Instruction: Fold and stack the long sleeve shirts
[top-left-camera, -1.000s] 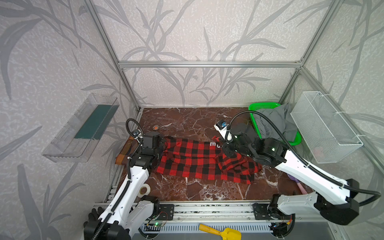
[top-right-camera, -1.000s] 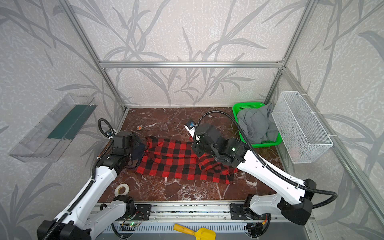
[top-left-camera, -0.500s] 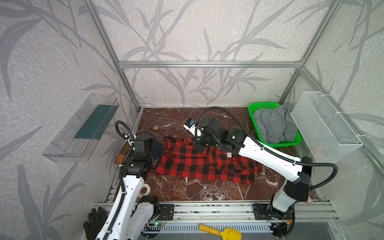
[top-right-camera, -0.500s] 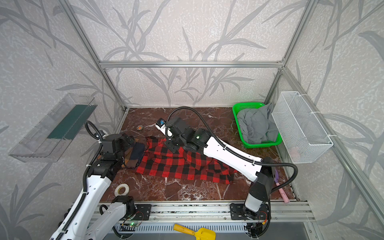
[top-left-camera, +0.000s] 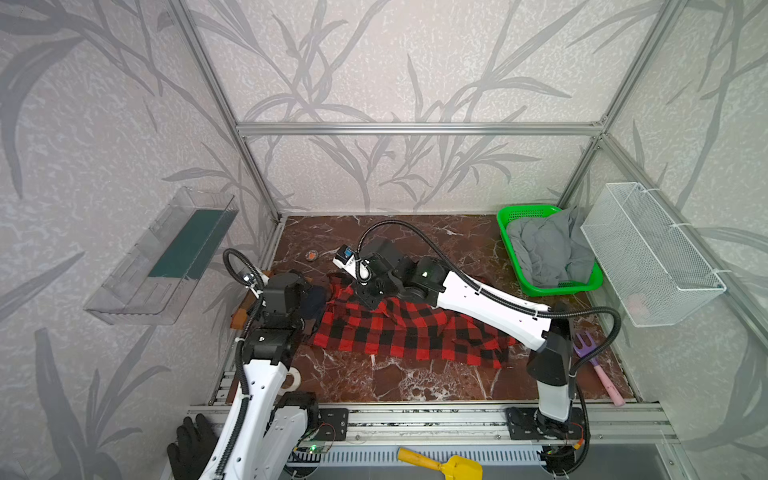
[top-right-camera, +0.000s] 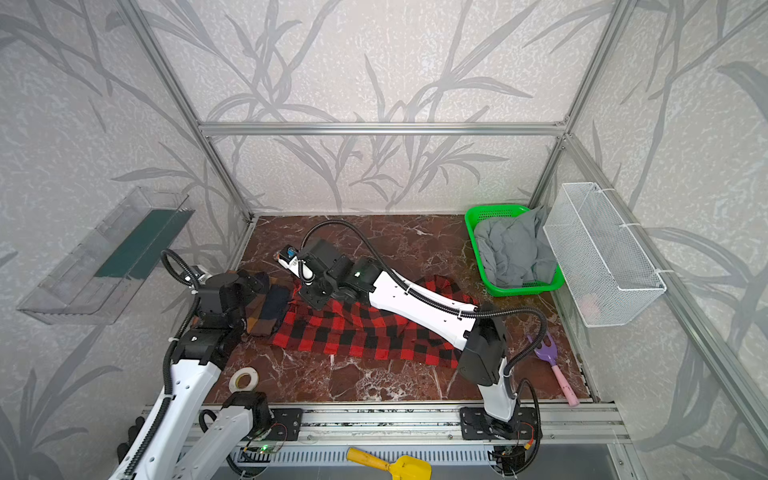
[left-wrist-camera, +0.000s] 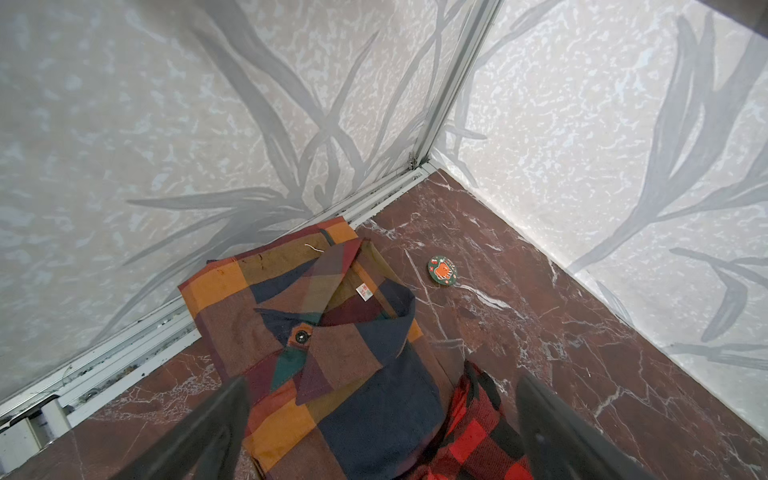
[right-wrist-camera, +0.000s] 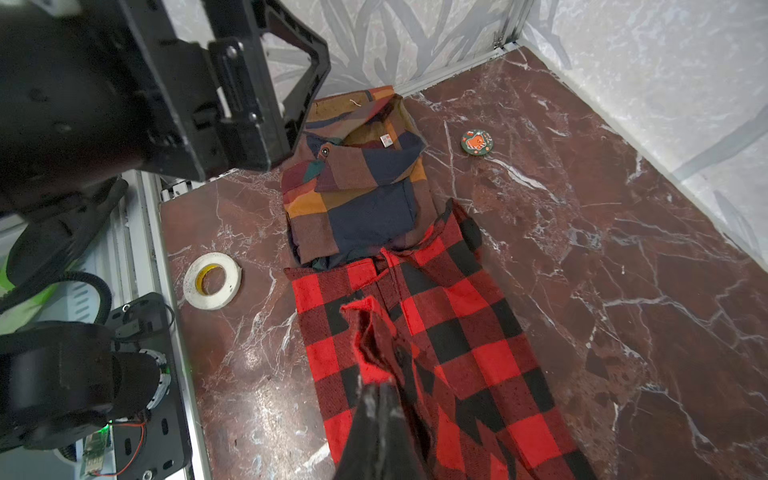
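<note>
While the right hand (right-wrist-camera: 376, 390) pinches a fold of the spread red-and-black shirt (right-wrist-camera: 457, 345), the left hand (left-wrist-camera: 382, 388) gapes above the folded plaid shirt (left-wrist-camera: 332, 316).

Both top views look down from high at the front toward the back wall (top-left-camera: 415, 174), taking in the whole worktop (top-left-camera: 415, 382). The left wrist view hangs close over the plaid shirt (left-wrist-camera: 332, 332), facing the rear left corner (left-wrist-camera: 419, 162). The right wrist view, close above the red shirt (right-wrist-camera: 457, 332), faces the same corner; both show the plaid shirt and badge (left-wrist-camera: 443, 270).
</note>
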